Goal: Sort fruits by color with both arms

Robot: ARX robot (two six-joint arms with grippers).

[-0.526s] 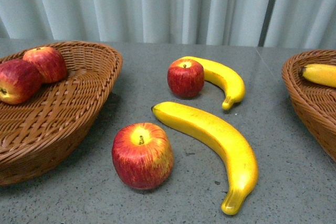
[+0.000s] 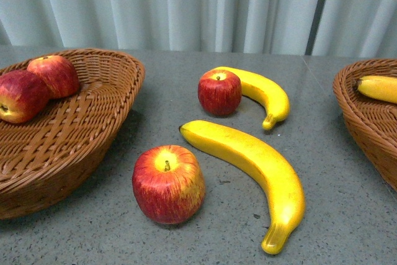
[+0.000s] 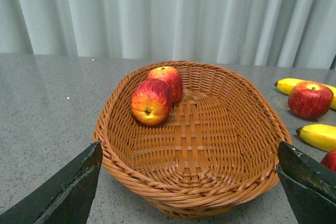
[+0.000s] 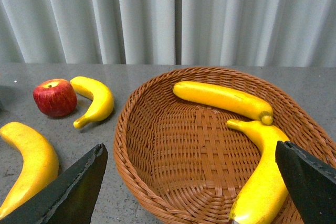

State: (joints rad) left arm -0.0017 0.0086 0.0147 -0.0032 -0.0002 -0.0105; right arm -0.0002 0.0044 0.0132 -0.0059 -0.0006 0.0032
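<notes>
Left end effector (image 3: 189,150): fingers held wide apart, left basket (image 3: 210,140) framed between them. Right end effector (image 4: 190,149): likewise spread apart, right basket (image 4: 178,145) framed ahead. On worktop (image 2: 347,228), nearest: front apple (image 2: 168,184), stem up. Long banana (image 2: 254,172) laid just beside it, curving toward right. Further back: rear apple (image 2: 219,92) set just beside short banana (image 2: 263,94). Two apples (image 3: 152,102) seen together in left basket, two bananas (image 4: 223,99) in right basket. Curtain (image 2: 186,4) hung behind.

Grey table (image 2: 186,72) holds left basket (image 2: 62,172), right basket (image 2: 366,128), two apples (image 2: 168,184) (image 2: 219,92), two bananas (image 2: 254,166) (image 2: 267,94).
</notes>
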